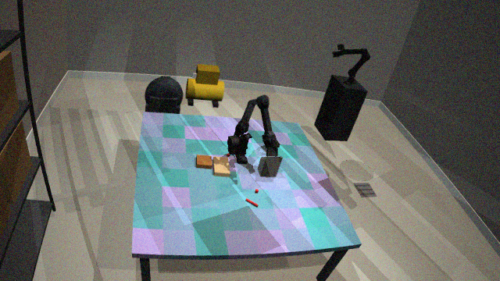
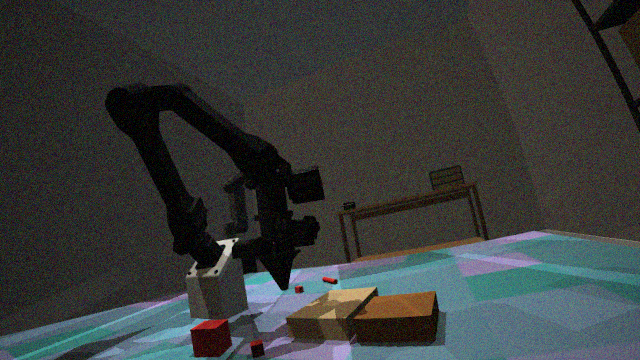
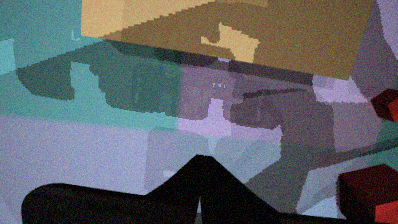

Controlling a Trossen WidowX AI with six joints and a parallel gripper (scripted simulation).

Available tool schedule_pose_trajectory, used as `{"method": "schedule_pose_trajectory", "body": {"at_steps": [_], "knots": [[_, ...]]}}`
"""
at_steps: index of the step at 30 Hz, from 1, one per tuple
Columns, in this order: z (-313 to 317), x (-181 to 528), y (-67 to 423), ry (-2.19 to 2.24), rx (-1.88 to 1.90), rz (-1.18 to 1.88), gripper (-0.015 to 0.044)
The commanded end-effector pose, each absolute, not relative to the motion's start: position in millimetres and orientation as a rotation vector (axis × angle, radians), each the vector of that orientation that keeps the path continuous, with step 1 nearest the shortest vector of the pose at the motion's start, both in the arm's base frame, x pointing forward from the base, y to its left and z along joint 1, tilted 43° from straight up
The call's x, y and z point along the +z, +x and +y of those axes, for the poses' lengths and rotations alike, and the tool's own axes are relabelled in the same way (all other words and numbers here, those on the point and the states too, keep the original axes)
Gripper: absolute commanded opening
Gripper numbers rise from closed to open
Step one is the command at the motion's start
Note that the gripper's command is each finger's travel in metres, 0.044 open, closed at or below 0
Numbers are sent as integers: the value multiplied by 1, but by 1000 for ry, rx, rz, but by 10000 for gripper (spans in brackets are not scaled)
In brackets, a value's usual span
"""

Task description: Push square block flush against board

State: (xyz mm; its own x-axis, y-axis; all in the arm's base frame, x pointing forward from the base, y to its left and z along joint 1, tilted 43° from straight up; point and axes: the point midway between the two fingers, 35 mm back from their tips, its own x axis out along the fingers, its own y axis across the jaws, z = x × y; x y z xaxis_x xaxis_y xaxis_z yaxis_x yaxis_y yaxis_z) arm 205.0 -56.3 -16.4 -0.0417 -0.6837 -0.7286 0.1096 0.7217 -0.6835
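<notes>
The light tan board (image 1: 221, 166) (image 2: 331, 311) (image 3: 280, 35) lies flat on the checked table (image 1: 203, 230). The orange-brown square block (image 1: 204, 161) (image 2: 397, 314) lies flat with one side against the board's long side. In the exterior view their near faces look about even. My gripper (image 1: 241, 159) (image 2: 283, 285) (image 3: 202, 163) is shut and empty. It points down, its tip just above the table. It stands a short way off the board, on the side away from the block, and touches neither part.
The arm's grey base block (image 1: 269, 165) (image 2: 217, 292) stands right of the gripper. Small red pieces lie around: a cube (image 2: 211, 337) (image 3: 370, 192), a tiny cube (image 2: 257, 347), a rod (image 1: 251, 202) and a bit (image 1: 256, 190). Table edges are far.
</notes>
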Motion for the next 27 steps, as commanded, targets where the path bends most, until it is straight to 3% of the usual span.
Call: {"method": "schedule_pose_trajectory", "body": {"at_steps": [1, 10, 16, 27], "knots": [[-54, -10, 207, -487, -686, 1480, 0], [-80, 13, 227, -486, -690, 1478, 0], [-116, -25, 224, -489, -693, 1477, 0], [-118, -26, 227, -489, -693, 1477, 0]]}}
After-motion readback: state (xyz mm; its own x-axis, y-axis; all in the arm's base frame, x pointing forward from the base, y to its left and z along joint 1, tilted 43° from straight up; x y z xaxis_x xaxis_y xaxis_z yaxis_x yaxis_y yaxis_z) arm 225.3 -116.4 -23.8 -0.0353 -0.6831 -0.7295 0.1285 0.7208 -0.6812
